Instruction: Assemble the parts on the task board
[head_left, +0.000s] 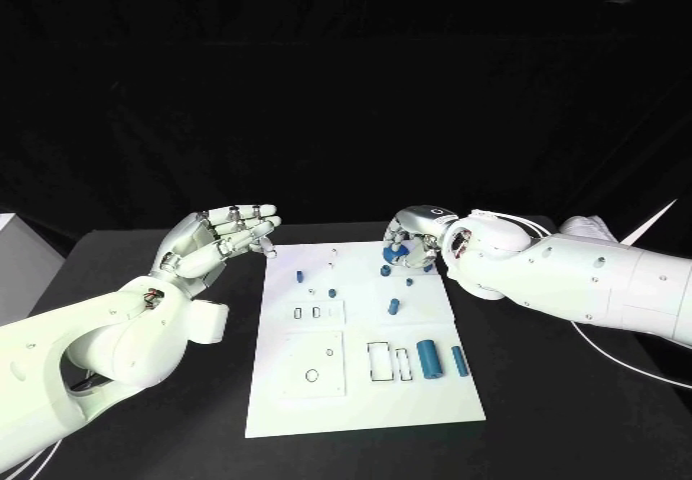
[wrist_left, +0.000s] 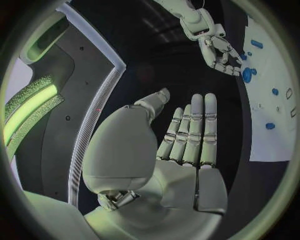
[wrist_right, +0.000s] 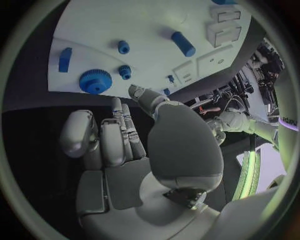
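The white task board (head_left: 361, 390) lies in the middle of the black table. A blue gear (head_left: 387, 269) sits near its far right edge, also seen as the blue gear (wrist_right: 95, 81) flat on the board (wrist_right: 150, 25). My right hand (head_left: 414, 236) hovers just over and behind the gear with fingers loosely bent and nothing in them. My left hand (head_left: 224, 238) is raised beside the board's far left corner, fingers (wrist_left: 195, 125) slightly bent and close together, holding nothing. Two blue cylinders (head_left: 427, 353) lie at the board's right side. Small blue parts (head_left: 300, 275) dot its far half.
Outlined slots (head_left: 378, 360) and a round hole (head_left: 312, 376) mark the near half of the board. A white box (head_left: 12, 262) stands at the table's left edge. A thin cable (head_left: 635, 372) runs over the table under my right arm.
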